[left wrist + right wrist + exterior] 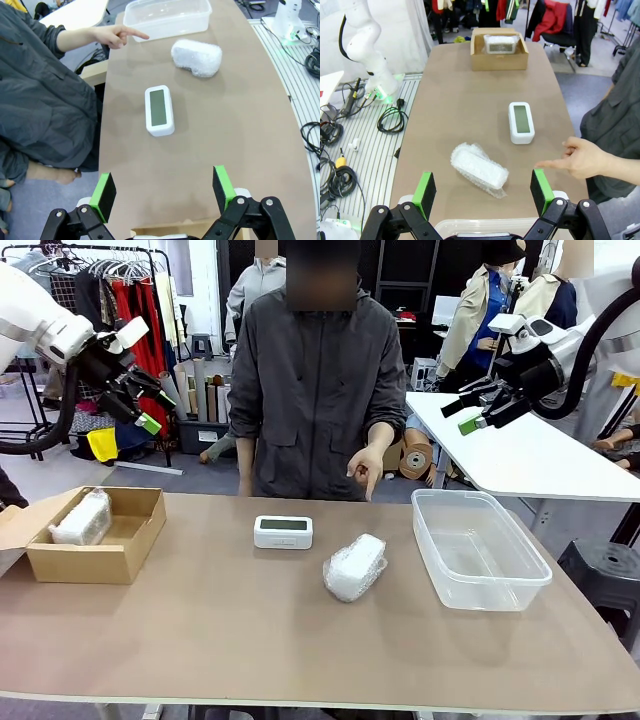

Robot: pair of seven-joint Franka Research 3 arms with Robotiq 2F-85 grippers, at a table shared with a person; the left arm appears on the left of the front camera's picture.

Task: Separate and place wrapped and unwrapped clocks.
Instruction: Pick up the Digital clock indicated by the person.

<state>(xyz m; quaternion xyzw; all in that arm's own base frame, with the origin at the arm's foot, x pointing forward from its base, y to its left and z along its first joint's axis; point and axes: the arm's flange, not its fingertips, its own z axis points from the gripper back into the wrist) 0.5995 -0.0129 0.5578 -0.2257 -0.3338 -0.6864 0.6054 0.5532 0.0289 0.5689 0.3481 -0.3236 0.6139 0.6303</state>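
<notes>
Front view: one wrapped clock lies in the cardboard box; the second wrapped clock and the bare clock lie unsorted on the worktop, beside the clear bin. My left end effector and right end effector hover released, grasping nothing

clock white | box brown | table tan

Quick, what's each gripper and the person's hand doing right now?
Left gripper: open, empty.
Right gripper: open, empty.
Person's hand: pointing, holding nothing.
</notes>
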